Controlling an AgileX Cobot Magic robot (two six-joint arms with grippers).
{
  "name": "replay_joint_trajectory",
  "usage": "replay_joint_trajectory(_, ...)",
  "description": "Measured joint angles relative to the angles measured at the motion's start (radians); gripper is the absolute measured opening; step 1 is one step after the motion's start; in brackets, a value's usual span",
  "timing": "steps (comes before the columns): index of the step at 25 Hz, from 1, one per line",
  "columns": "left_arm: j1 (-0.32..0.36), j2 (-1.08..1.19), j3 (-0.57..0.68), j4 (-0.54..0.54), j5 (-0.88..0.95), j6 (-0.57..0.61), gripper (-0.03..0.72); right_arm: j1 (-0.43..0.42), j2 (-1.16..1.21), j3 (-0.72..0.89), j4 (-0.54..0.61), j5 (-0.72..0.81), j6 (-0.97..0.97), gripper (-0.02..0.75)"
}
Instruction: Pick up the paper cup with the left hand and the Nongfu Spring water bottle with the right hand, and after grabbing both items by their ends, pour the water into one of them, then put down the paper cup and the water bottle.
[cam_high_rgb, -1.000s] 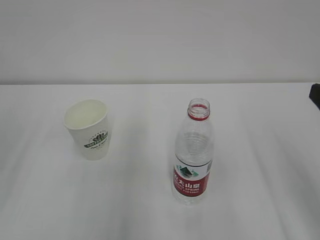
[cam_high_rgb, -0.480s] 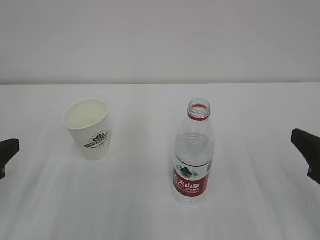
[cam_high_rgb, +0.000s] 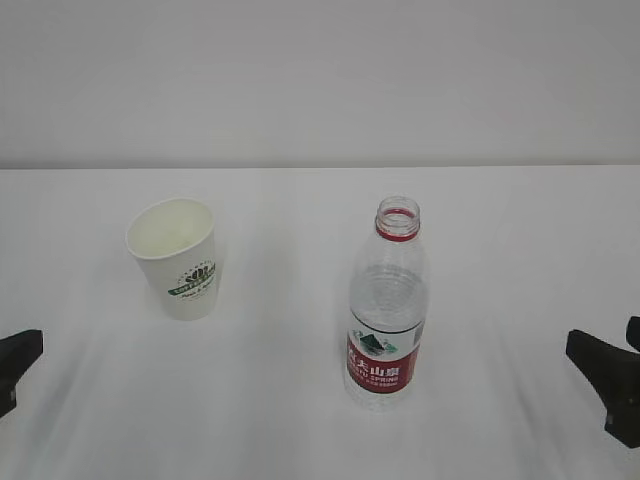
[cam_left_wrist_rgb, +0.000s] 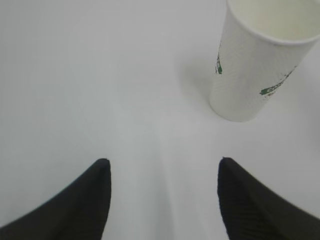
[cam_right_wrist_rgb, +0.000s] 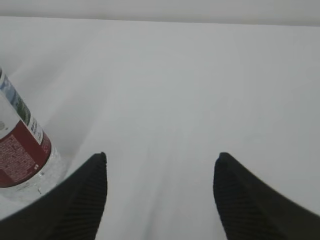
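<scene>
Upright, the paper cup (cam_high_rgb: 175, 257) and uncapped Nongfu Spring water bottle (cam_high_rgb: 386, 305) stand ungripped, both jaws wide.

Black, finely ribbed pincer fingers (cam_left_wrist_rgb: 85, 205)

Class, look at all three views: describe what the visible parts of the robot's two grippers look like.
Left gripper and right gripper look alike: each shows two black, tapering jaws with finely ribbed inner faces. From the outside camera only dark, wedge-shaped tips show at the edges. No cables or markings are visible.
</scene>
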Motion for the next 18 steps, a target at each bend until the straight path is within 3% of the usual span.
replay_joint_trajectory(8, -0.002, 0.008, 0.048, 0.006, -0.051, -0.03, 0.485, 0.0, 0.141, 0.0, -0.039, -0.083, -0.005, 0.505)
replay_joint_trajectory(18, -0.002, 0.008, 0.048, 0.157, -0.087, -0.104, 0.484, 0.0, 0.185, 0.0, -0.177, -0.184, -0.007, 0.504)
